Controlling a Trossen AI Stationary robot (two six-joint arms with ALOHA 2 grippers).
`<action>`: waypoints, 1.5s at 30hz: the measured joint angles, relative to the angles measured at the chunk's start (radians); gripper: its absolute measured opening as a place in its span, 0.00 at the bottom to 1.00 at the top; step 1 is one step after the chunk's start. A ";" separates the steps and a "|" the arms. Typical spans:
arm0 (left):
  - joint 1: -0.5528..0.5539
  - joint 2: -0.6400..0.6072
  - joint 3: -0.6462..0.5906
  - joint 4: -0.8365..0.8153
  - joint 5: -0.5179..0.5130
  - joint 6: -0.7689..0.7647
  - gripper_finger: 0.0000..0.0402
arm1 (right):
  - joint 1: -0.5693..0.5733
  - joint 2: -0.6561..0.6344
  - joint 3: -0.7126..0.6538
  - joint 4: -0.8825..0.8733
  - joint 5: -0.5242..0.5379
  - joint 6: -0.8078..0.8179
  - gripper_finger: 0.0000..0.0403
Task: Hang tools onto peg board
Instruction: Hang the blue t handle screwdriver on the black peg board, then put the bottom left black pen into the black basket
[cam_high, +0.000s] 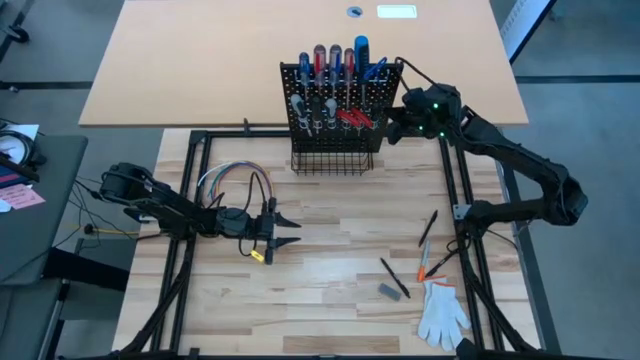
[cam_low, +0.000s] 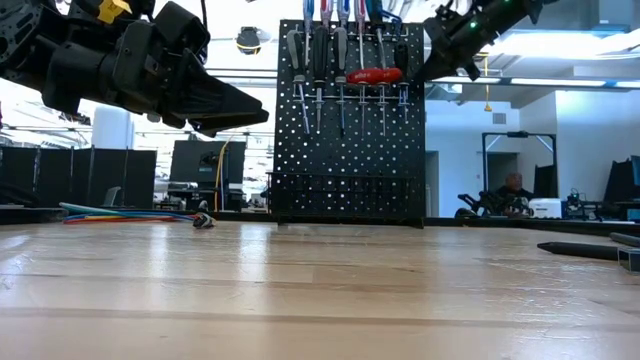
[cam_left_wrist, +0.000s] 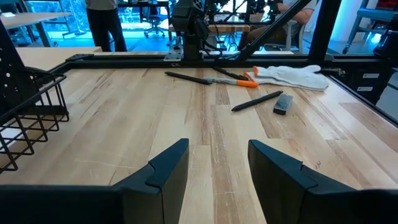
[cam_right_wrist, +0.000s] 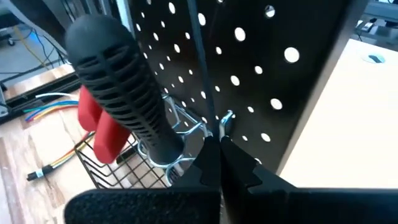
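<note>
Pinching shut with nothing between the fingers, right gripper (cam_right_wrist: 216, 146) at the peg board (cam_high: 340, 105) face, just beside a ringed black-handled screwdriver (cam_right_wrist: 121, 87). Spread and empty, left gripper (cam_high: 285, 229) hovering well apart from the board, loose tools (cam_high: 395, 279) opposite.

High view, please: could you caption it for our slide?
Right gripper shut at the peg board full of tools; left gripper open over the table.

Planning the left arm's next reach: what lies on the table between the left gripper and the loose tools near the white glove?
Bare wood only. The left wrist view shows clear tabletop from the left gripper to the loose tools beside the white glove.
</note>
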 joint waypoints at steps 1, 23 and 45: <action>0.000 0.000 0.000 0.000 0.000 0.000 0.40 | -0.002 0.005 0.000 -0.005 0.001 -0.001 0.01; 0.000 0.000 0.000 -0.003 0.000 -0.002 0.40 | 0.017 -0.111 -0.002 -0.320 0.038 -0.156 0.41; 0.000 0.000 0.000 -0.001 0.000 -0.002 0.40 | 1.178 -0.087 -0.400 -0.222 0.384 0.573 0.29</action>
